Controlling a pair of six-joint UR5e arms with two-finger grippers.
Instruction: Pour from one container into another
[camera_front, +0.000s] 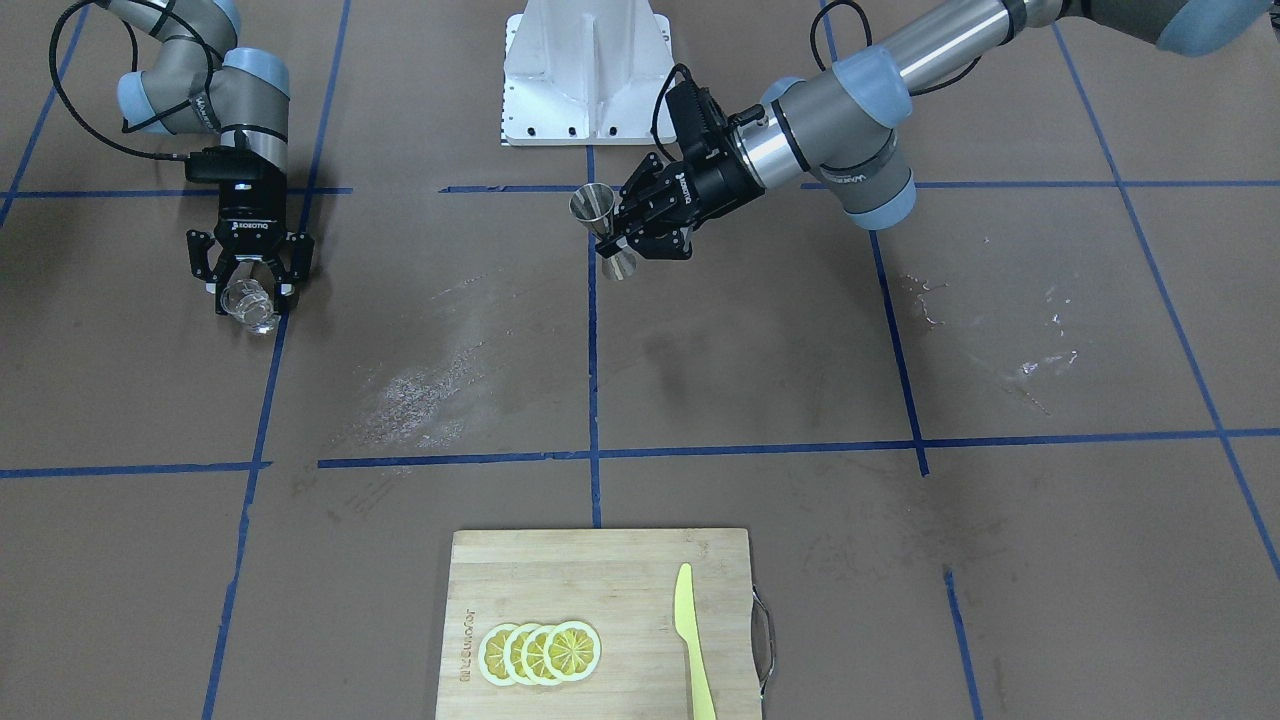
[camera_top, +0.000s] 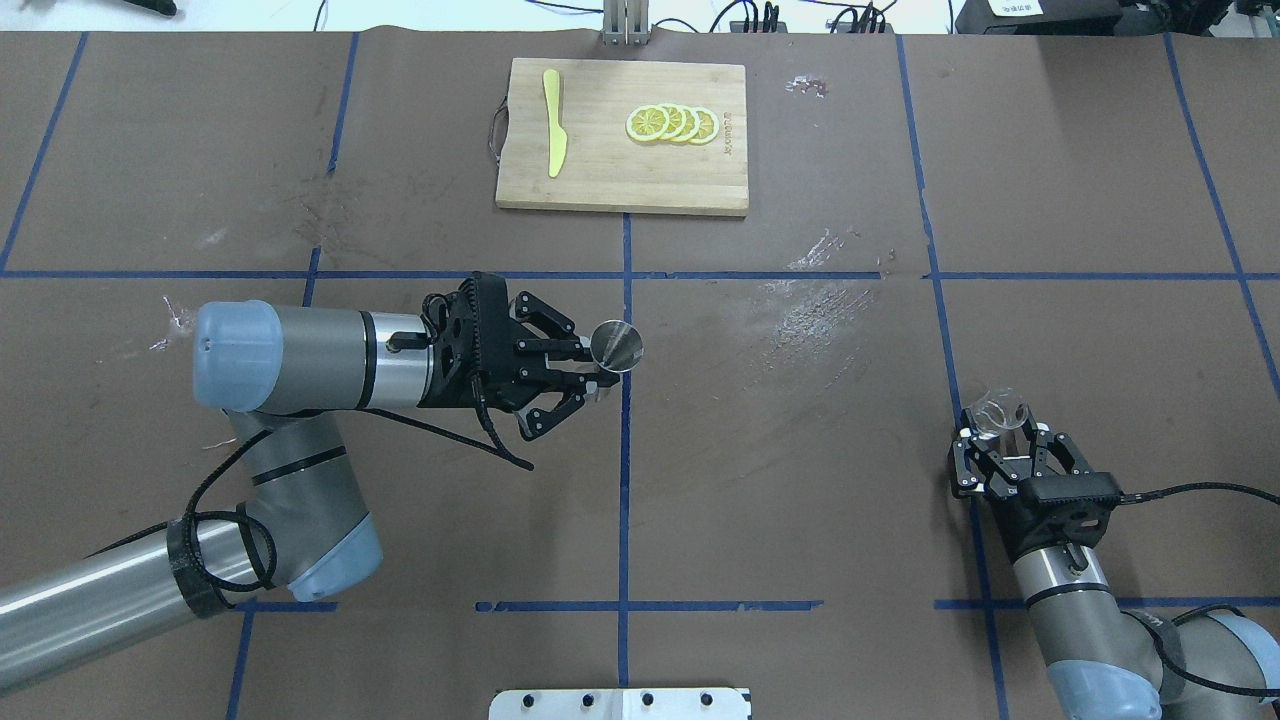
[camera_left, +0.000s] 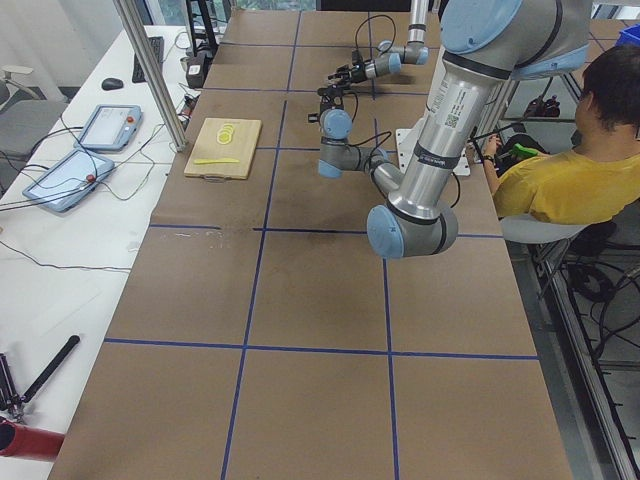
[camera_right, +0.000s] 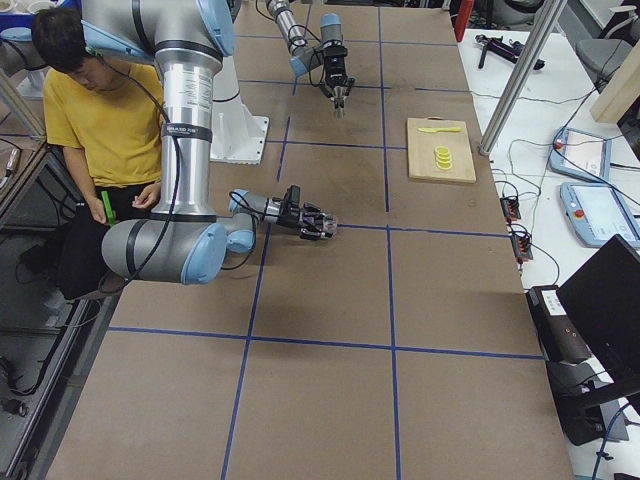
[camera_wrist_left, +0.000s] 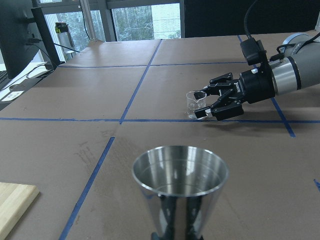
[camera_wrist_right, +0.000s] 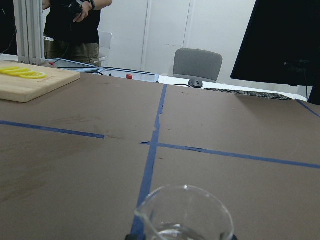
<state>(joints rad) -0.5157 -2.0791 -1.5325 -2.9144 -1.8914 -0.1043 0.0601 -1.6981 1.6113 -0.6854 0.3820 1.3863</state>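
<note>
While jigger (camera_wrist_left: 180, 175) shows bare steel inside, tumbler (camera_wrist_right: 184, 215) holds shallow clear liquid.

Glass tumbler (camera_front: 250, 305): small, clear, rounded, with a pour lip at the rim. It stands upright, mouth up, between the right claw's closing fingers low over the table's right side.

Jigger (camera_front: 603, 228): silver steel, hourglass-shaped and upright. The left claw (camera_top: 592, 368) clamps its waist near the table's middle, well apart from the tumbler.
</note>
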